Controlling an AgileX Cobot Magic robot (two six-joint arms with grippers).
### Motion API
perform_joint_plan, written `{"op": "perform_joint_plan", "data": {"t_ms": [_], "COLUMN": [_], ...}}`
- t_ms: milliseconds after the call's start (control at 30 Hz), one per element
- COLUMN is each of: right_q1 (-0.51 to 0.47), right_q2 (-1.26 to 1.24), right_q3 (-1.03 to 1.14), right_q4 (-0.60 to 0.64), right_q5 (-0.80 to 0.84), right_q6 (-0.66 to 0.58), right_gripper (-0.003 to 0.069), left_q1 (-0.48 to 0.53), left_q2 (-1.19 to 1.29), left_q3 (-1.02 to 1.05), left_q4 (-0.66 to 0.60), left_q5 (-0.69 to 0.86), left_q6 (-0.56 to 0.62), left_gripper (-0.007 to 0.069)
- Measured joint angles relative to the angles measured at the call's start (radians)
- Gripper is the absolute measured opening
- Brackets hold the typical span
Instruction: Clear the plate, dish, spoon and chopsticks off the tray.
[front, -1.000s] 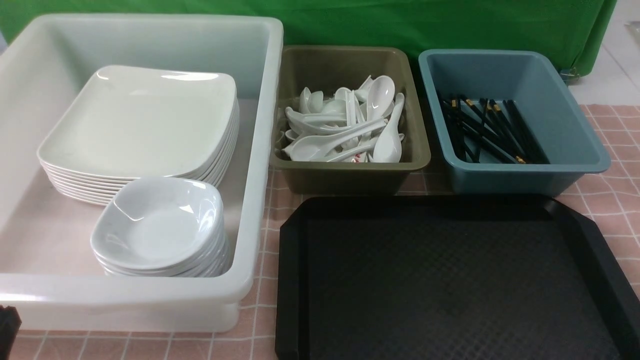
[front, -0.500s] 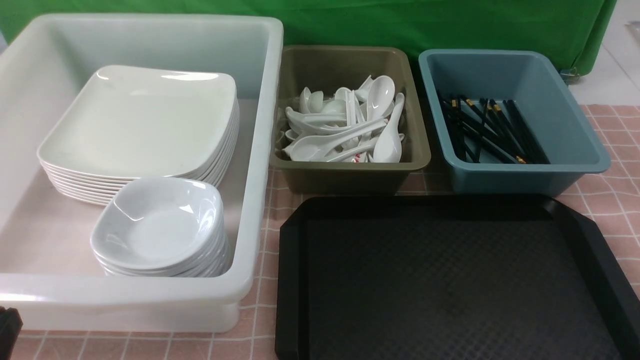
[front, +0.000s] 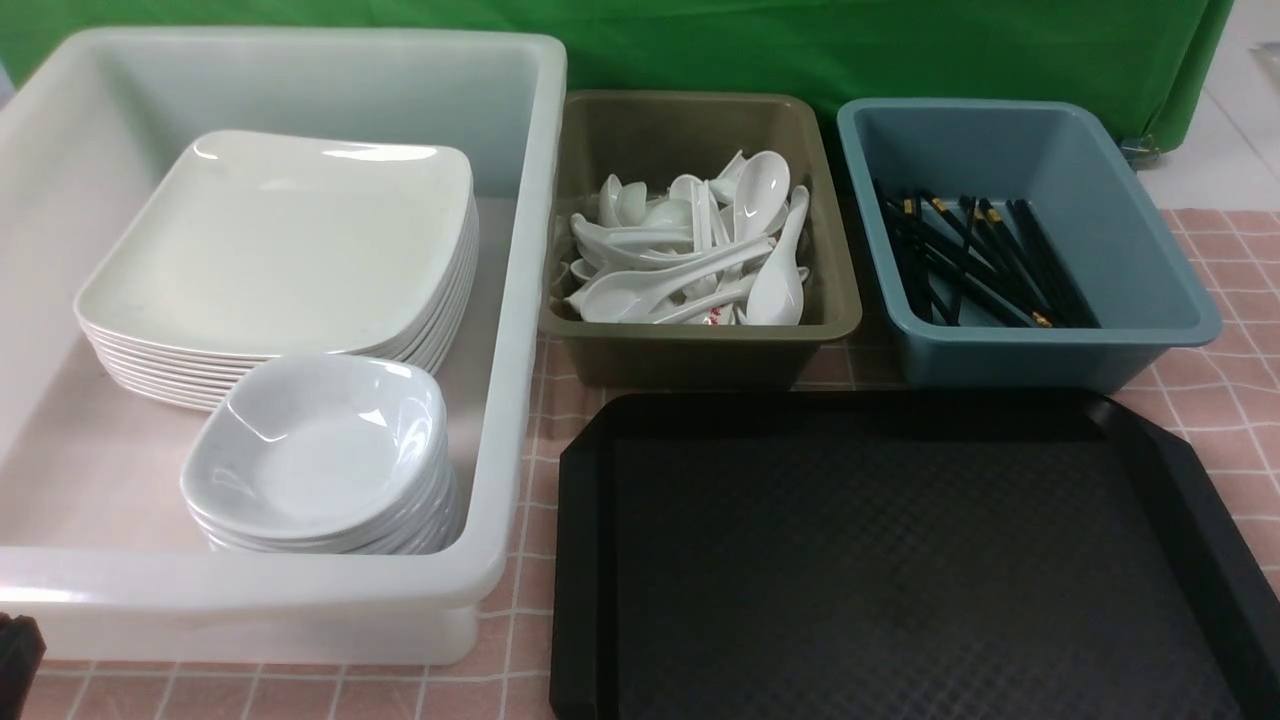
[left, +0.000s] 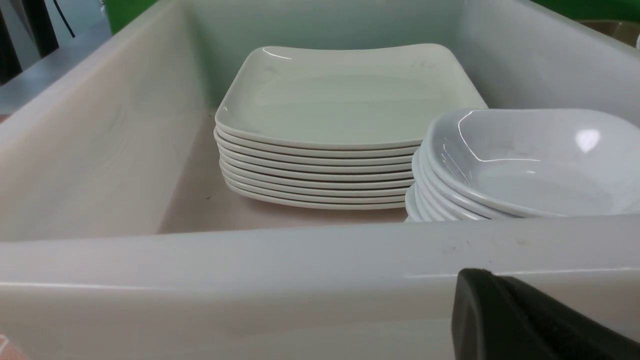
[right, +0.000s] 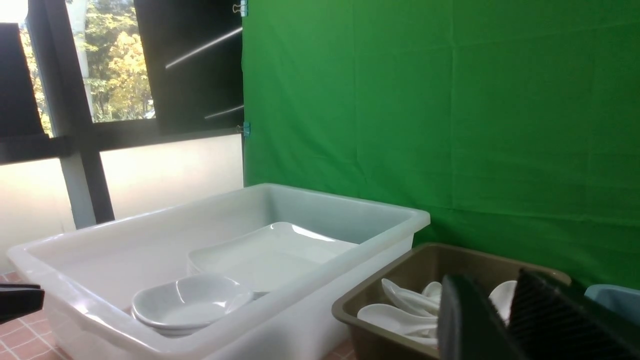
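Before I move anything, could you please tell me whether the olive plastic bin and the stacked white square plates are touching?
Apart: the front view shows the white tub's wall between bin and plates.

left tool (left: 492, 277) shut, right tool (right: 495, 292) open

A green cloth (right: 410, 100) forms the backdrop. Blue-and-metal binder clips (right: 243, 128) sit at its edge. Beside it, dark frames (right: 82, 125) hold a window (right: 117, 65); daylight and yellow-green foliage show through. Lower panels (right: 172, 167) glow pale. White-gridded pink cloth (front: 1235, 270) covers the work surface.
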Motion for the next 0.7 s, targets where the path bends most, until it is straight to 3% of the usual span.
{"op": "perform_joint_plan", "data": {"t_ms": [133, 167, 267, 567, 700], "right_q1": [0.000, 0.000, 0.000, -0.033, -0.283], "right_q2": [0.000, 0.000, 0.000, -0.012, -0.032], "right_q3": [0.000, 0.001, 0.004, 0.015, 0.108], "right_q4": [0.134, 0.224, 0.294, 0.322, 0.322], "right_q5": [0.004, 0.005, 0.006, 0.041, 0.106], "right_q6": [-0.088, -0.180, -0.247, -0.318, -0.345], "right_gripper": [0.0217, 0.0221, 0.0223, 0.0235, 0.0238], "left_q1": [0.000, 0.000, 0.000, 0.000, 0.000], "left_q2": [0.000, 0.000, 0.000, 0.000, 0.000], "left_q3": [0.000, 0.000, 0.000, 0.000, 0.000], "left_q4": [0.000, 0.000, 0.000, 0.000, 0.003], "left_q5": [0.000, 0.000, 0.000, 0.000, 0.000], "left_q6": [0.000, 0.000, 0.000, 0.000, 0.000], "left_gripper": [0.0004, 0.0004, 0.0004, 0.0004, 0.0004]}}
